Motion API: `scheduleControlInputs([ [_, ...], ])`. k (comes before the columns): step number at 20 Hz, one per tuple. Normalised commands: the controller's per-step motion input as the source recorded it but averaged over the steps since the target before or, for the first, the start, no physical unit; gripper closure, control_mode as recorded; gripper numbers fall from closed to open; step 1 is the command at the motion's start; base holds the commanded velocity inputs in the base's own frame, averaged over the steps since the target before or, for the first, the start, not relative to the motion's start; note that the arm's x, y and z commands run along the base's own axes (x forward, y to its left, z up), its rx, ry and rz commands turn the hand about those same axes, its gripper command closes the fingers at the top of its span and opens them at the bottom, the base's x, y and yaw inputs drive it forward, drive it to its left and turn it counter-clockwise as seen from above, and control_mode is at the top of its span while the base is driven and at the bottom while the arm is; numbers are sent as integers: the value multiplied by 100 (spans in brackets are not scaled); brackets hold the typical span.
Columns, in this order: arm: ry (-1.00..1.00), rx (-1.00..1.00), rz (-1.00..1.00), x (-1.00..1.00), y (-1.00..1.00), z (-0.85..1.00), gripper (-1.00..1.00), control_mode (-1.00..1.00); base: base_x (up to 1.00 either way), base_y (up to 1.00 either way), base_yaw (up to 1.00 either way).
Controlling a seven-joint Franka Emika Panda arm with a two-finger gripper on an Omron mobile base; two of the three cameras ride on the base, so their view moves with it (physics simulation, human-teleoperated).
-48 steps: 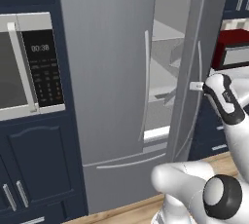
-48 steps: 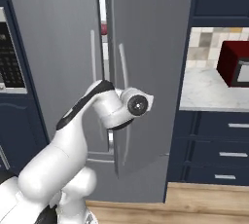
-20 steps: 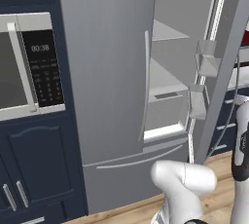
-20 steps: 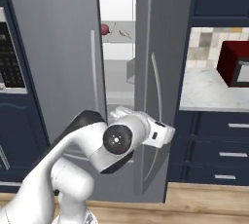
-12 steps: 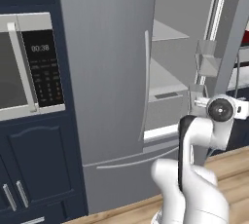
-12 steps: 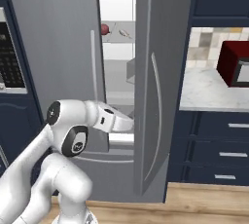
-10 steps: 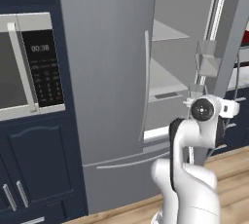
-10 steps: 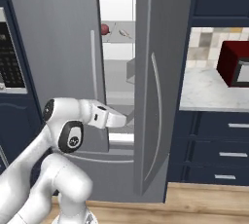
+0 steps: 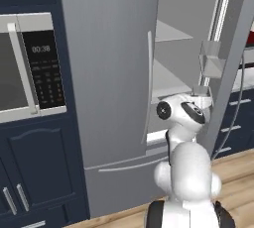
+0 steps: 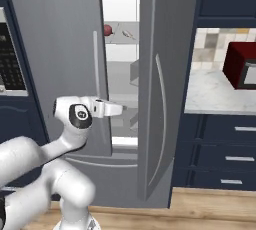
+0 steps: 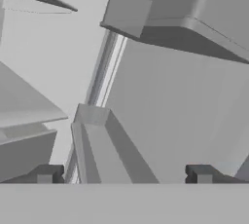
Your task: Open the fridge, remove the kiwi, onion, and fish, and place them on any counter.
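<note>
End effector (image 11: 121, 174): fingers spread wide, gripping nothing, aimed into the fridge (image 10: 50, 34) gap. Right door ajar; its bins (image 9: 211, 56) show partly at 2 o'clock in left base view. Onion (image 10: 107, 29): upper shelf at 12 o'clock, half hidden by left door. Fish (image 10: 128, 34): just beside it, small and faint. Counter (image 10: 215, 96): at 3 o'clock.

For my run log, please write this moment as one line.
fridge: right door open | end effector: open, empty, facing inside | onion: on shelf
</note>
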Motion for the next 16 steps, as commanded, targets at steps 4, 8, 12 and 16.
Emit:
scheduleControlInputs([
  [4, 16, -7, -1, 90, -89, -16, -100, -100, 0, 0, 0],
  [8, 17, -5, -2, 45, -100, -8, -100, -100, 0, 0, 0],
  [12, 12, 0, -3, 26, -100, -27, -100, -100, 0, 0, 0],
  [16, -12, 15, -1, -84, -100, -9, -100, -100, 0, 0, 0],
])
